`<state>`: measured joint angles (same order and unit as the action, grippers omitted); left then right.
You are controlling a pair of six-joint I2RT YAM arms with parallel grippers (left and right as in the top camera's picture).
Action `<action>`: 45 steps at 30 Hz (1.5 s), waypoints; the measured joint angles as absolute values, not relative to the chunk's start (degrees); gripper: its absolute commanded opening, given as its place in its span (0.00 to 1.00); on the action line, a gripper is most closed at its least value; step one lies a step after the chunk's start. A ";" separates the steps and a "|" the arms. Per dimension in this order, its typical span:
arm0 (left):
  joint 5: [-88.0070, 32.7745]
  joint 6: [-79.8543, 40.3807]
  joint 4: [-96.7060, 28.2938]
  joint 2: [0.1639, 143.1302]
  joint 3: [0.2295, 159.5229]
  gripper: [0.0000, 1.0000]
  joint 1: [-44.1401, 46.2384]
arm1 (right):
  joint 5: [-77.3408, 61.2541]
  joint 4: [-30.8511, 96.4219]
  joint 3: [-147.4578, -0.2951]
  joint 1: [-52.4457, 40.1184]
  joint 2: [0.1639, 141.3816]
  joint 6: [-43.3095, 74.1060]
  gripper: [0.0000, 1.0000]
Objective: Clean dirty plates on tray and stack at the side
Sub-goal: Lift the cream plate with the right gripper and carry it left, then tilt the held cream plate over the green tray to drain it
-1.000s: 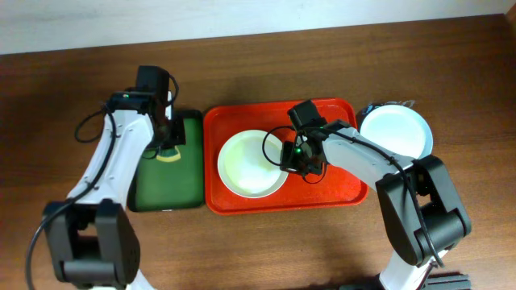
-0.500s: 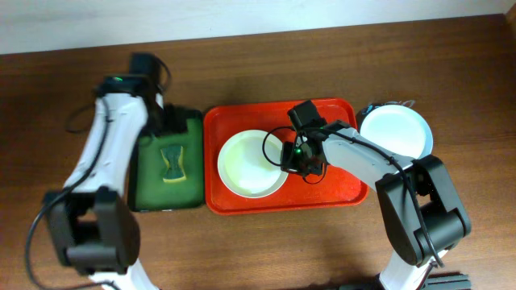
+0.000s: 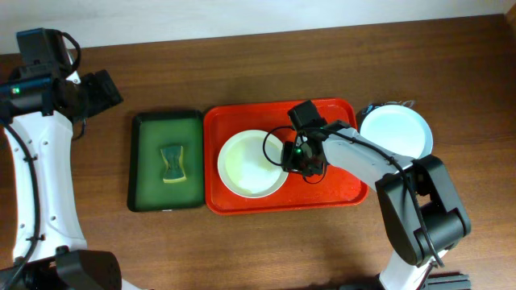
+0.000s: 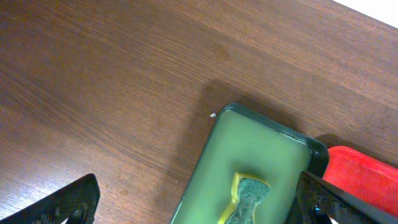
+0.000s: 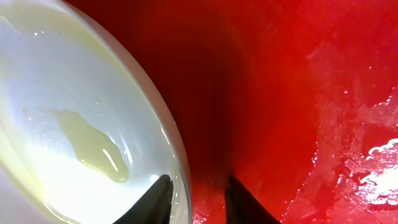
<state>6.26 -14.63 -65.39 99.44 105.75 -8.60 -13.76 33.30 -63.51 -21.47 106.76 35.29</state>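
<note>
A pale plate (image 3: 246,165) with a yellowish smear (image 5: 93,146) lies in the red tray (image 3: 339,189). My right gripper (image 3: 297,159) is down at its right rim. Its jaws are slightly open and straddle the rim (image 5: 199,196): one fingertip (image 5: 158,193) is over the plate, the other over the red tray floor (image 5: 280,93), and there is a gap at the rim. A white plate (image 3: 395,133) lies on the table to the right of the tray, with a bluish edge showing under it. My left gripper (image 3: 103,87) is raised at the far left, wide open and empty (image 4: 202,208).
A dark green tray (image 3: 149,185) sits left of the red tray and holds a yellow-green sponge (image 3: 170,164). In the left wrist view the sponge (image 4: 247,198) lies in that green tray (image 4: 255,149) below my open fingers. Bare wooden table surrounds both trays.
My left gripper let go of the sponge in the green tray, opened, and swung up and away to the far left. The right arm stayed at the plate's rim.
</note>
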 measured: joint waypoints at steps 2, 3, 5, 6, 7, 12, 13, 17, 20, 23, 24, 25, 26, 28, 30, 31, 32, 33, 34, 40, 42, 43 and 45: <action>6.28 -14.63 -65.41 99.44 105.75 0.99 -8.60 | -13.76 33.30 -63.51 -21.47 106.76 35.33 0.30; 6.26 -14.63 -65.41 99.44 105.75 0.99 -8.60 | -13.74 33.30 -63.51 -21.47 106.76 35.29 0.30; 6.26 -14.63 -65.41 99.44 105.75 0.99 -8.60 | -12.99 33.28 -63.51 -21.47 106.76 35.33 0.30; 6.26 -14.63 -65.41 99.44 105.75 0.99 -8.60 | -12.91 33.28 -63.51 -21.47 106.76 35.31 0.29; 6.26 -14.63 -65.41 99.44 105.75 0.99 -8.60 | -12.88 33.32 -63.51 -21.47 106.76 35.31 0.29; 6.26 -14.63 -65.41 99.44 105.75 0.99 -8.60 | -12.64 34.04 -63.51 -21.82 106.78 35.24 0.15; 6.26 -14.63 -65.41 99.44 105.75 0.99 -8.60 | -12.47 34.09 -63.51 -21.91 106.80 35.33 0.11; 6.28 -14.63 -65.41 99.44 105.75 0.99 -8.60 | -12.78 33.61 -63.53 -22.24 106.87 35.31 0.04; 6.26 -14.63 -65.43 99.44 105.75 0.99 -8.60 | -14.02 35.77 -64.45 -21.04 106.87 34.74 0.04; 6.28 -14.63 -65.49 99.44 105.75 0.99 -8.60 | -17.91 42.57 -70.02 -17.17 106.87 32.49 0.04; 6.26 -14.63 -65.47 99.44 105.75 0.99 -8.60 | -18.59 44.45 -72.40 -16.16 106.87 31.97 0.04; 6.28 -14.63 -65.41 99.44 105.75 0.99 -8.60 | -19.20 46.00 -74.41 -15.90 106.83 31.44 0.04; 6.26 -14.63 -65.43 99.44 105.75 0.99 -8.60 | -19.49 46.74 -75.48 -15.94 106.78 31.29 0.04; 6.26 -14.63 -65.43 99.44 105.75 0.99 -8.60 | -19.66 47.35 -78.02 -16.01 106.78 31.09 0.04; 6.26 -14.63 -65.41 99.44 105.75 0.99 -8.60 | -18.04 47.16 -80.77 -17.04 106.78 31.92 0.04; 6.26 -14.63 -65.43 99.44 105.75 0.99 -8.60 | -17.41 46.87 -81.47 -17.87 106.78 32.38 0.04; 6.26 -14.63 -65.43 99.44 105.75 0.99 -8.60 | -16.56 45.25 -81.67 -18.94 106.76 32.82 0.04; 6.28 -14.63 -65.43 99.44 105.75 0.99 -8.60 | -15.55 43.20 -81.87 -20.27 106.76 33.28 0.04; 6.26 -14.63 -65.41 99.44 105.75 0.99 -8.60 | -14.00 41.78 -82.02 -22.79 106.76 34.37 0.04; 6.26 -14.63 -65.41 99.44 105.75 0.99 -8.60 | -0.08 34.65 -82.15 -37.82 106.76 36.25 0.04; 6.26 -14.63 -65.41 99.44 105.75 0.99 -8.60 | 5.19 33.10 -82.17 -41.95 106.76 36.29 0.04; 6.26 -14.63 -65.41 99.44 105.75 0.99 -8.60 | 8.05 32.56 -82.17 -43.88 106.76 36.29 0.04; 6.26 -14.66 -65.43 99.44 105.75 0.99 -8.60 | 12.60 31.42 -82.17 -46.30 106.76 36.27 0.04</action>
<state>6.26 -14.66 -65.43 99.44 105.75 -8.60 12.60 31.42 -82.17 -46.30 106.76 36.27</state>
